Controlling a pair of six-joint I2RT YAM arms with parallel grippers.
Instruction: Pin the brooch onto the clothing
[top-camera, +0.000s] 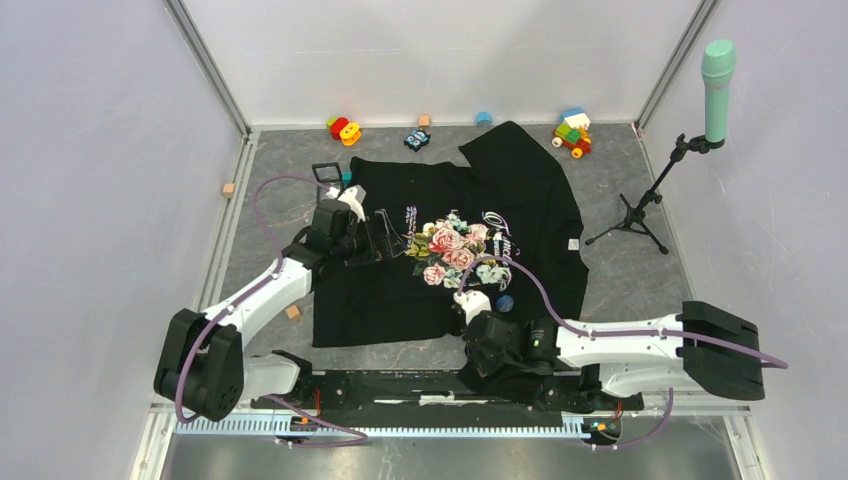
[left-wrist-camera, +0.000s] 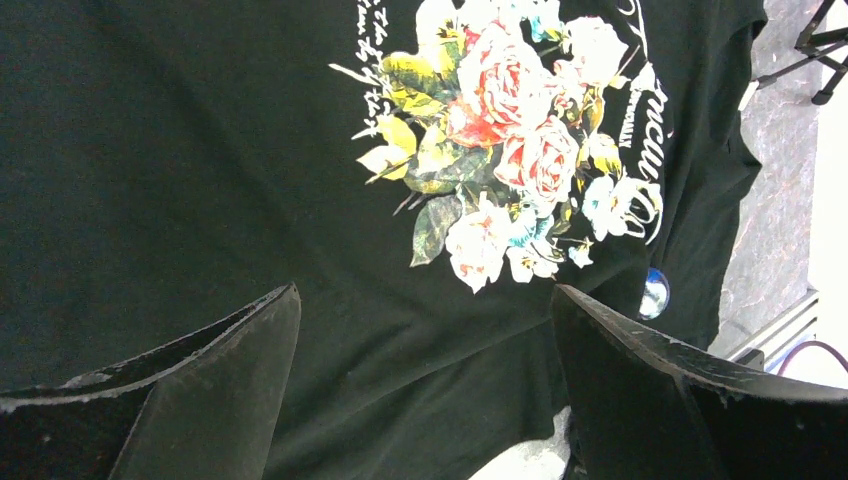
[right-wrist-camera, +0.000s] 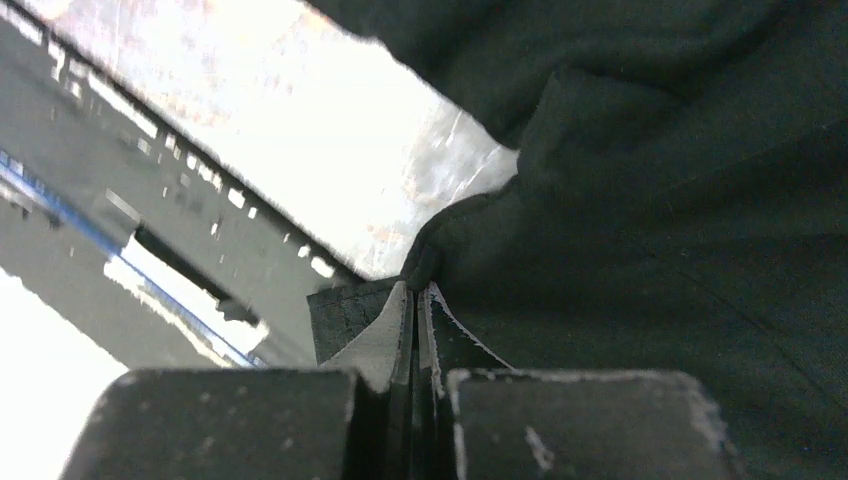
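We see the right gripper (right-wrist-camera: 415, 300) pinched tight on the shirt (top-camera: 520, 190) hem, lower centre; the left gripper (left-wrist-camera: 425, 292) gapes wide, empty, upper left of the brooch (top-camera: 505, 302).

Left tool (left-wrist-camera: 425, 292) gapes wide, arm extended; right tool (right-wrist-camera: 415, 290) clamped tight.

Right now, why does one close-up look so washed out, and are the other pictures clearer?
Right wrist view: the bare table is blown out to white glare, and the right end effector, shut on the shirt, looks soft. Left wrist view: sharp, well-lit print, a glint on the brooch. Top external view: even light, faint shadows.
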